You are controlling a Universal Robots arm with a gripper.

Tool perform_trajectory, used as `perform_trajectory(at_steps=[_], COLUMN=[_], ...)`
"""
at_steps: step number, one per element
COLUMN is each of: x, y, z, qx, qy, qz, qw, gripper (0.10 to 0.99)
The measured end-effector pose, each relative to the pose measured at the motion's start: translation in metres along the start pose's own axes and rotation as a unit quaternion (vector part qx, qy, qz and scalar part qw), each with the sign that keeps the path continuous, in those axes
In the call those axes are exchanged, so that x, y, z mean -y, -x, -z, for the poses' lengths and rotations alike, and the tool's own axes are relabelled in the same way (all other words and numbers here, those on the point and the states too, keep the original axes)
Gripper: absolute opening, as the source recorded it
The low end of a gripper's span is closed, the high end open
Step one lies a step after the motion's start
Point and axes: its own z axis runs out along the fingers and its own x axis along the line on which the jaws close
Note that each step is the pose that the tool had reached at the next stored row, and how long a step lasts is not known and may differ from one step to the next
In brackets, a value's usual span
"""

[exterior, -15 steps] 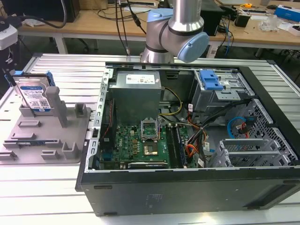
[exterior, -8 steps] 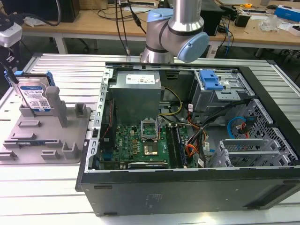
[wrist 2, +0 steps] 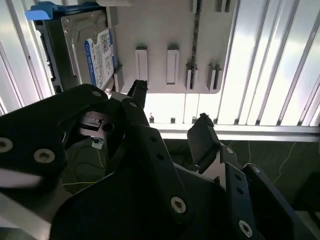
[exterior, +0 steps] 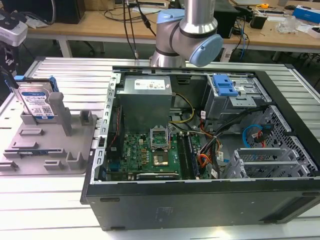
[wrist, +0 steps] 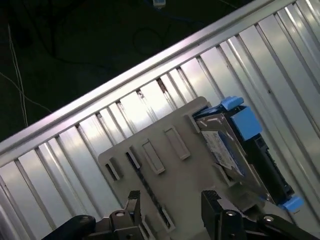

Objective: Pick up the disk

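Observation:
The disk (exterior: 37, 102) is a silver-grey drive with a white-and-blue label and blue edge rails. It stands on edge, leaning slightly, in the grey plastic holder (exterior: 50, 145) at the exterior view's left. The arm (exterior: 192, 30) rises at the back of the table. In both wrist views my gripper (wrist 2: 170, 102) (wrist: 171, 196) hangs above the holder (wrist 2: 165, 30) (wrist: 170, 170), open, with nothing between its black fingers (wrist 2: 202, 125). The disk (wrist 2: 97, 55) (wrist: 225, 147) stands off to one side of the fingers, apart from them.
An open computer case (exterior: 200, 150) lies on the ribbed metal table (exterior: 60, 210), to the holder's right in the exterior view. It holds a motherboard, cables and a blue-topped drive cage (exterior: 225, 85). Workbenches with clutter stand behind. The table's edge (wrist: 100, 95) runs near the holder.

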Motion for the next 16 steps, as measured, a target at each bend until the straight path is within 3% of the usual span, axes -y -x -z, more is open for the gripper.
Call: perform_trajectory(at_steps=[4,9,13,14,16], x=[0.0000,0.0001,0.0001,0.0001,0.0003], y=[0.0000,0.0000,0.0000,0.0000,0.0000], z=[-0.0008,-0.0016,-0.0029,-0.0031,-0.0038], qx=[-0.0015,-0.0034,-0.0053,-0.0056,-0.0062], qy=[-0.0007,-0.0015,-0.0039,-0.0044,-0.0064], qz=[0.048,0.105,0.163,0.171,0.197], qw=[0.9988,0.9944,0.9866,0.9853,0.9805], gripper=[0.600,0.600,0.600,0.600,0.600])
